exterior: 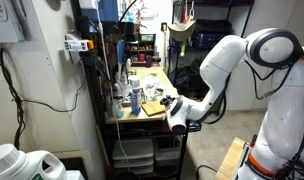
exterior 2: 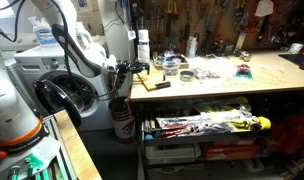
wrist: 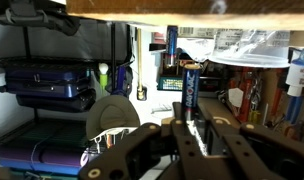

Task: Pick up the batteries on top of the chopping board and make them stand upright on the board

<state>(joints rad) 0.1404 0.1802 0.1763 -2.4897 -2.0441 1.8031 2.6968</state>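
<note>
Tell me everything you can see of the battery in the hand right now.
In the wrist view the battery is a slim dark cylinder with a bluish label; its print reads RAYOVAC. It stands upright in the picture, lower end pinched between the fingers of the shut hand, upper end free and touching nothing. The edge of the wooden tabletop runs above it.

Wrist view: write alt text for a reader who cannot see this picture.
The pincer holds a slim dark battery upright between its fingertips, close to the camera. Behind it, a wooden edge runs along the top and dark blue cases sit on shelves at the left.
</note>
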